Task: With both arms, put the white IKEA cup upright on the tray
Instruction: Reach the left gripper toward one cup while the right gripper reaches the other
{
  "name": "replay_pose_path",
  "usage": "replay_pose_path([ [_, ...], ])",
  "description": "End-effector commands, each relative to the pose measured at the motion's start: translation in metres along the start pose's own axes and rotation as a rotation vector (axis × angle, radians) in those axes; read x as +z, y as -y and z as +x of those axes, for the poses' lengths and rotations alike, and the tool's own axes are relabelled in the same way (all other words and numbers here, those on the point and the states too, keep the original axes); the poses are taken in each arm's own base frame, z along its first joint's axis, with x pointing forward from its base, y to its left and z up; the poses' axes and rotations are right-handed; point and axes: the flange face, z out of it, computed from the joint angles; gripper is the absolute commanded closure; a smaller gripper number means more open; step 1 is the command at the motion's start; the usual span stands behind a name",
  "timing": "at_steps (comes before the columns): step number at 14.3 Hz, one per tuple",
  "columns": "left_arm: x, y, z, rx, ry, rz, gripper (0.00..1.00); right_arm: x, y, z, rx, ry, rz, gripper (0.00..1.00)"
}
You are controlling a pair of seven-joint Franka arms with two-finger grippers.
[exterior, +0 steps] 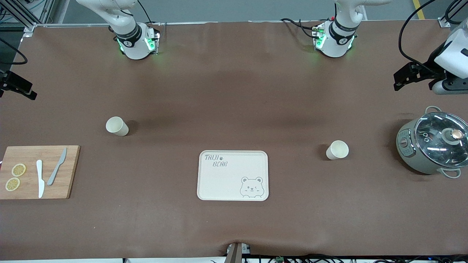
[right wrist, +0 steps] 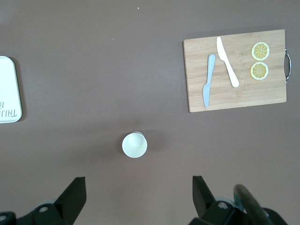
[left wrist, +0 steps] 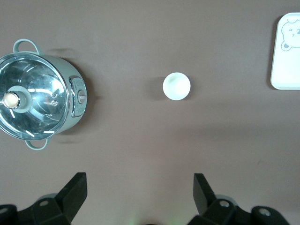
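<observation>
Two white cups stand upright with their mouths up. One cup is toward the right arm's end and shows in the right wrist view. The other cup is toward the left arm's end and shows in the left wrist view. The cream tray with the bear drawing lies between them, nearer the front camera, with nothing on it. My left gripper is open and empty, high at the table's end near the pot. My right gripper is open and empty, high at the other end.
A grey cooking pot with a glass lid stands at the left arm's end. A wooden cutting board with two knives and two lemon slices lies at the right arm's end. Brown table cover lies all round.
</observation>
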Motion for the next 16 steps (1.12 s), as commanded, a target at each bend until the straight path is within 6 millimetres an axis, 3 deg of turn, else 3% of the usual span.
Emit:
replay_pose_path([
  [1, -0.006, 0.003, -0.001, -0.003, 0.019, -0.019, 0.00, -0.003, 0.001, 0.001, -0.010, 0.005, -0.019, 0.00],
  [5, -0.008, 0.006, 0.000, -0.008, 0.015, -0.016, 0.00, -0.001, 0.001, 0.002, -0.007, 0.008, -0.018, 0.00],
  [9, 0.014, 0.002, 0.014, -0.076, 0.057, -0.001, 0.00, -0.003, -0.003, 0.002, -0.007, 0.003, -0.017, 0.00],
  [11, 0.018, 0.006, 0.016, -0.098, 0.063, 0.004, 0.00, 0.018, -0.003, 0.015, -0.012, 0.031, -0.023, 0.00],
  [14, 0.039, 0.005, 0.026, -0.100, 0.102, -0.004, 0.00, 0.034, -0.004, 0.025, -0.011, 0.057, -0.021, 0.00],
  [16, 0.064, 0.004, 0.037, -0.100, 0.145, -0.004, 0.00, 0.035, -0.007, 0.026, -0.005, 0.059, -0.019, 0.00],
])
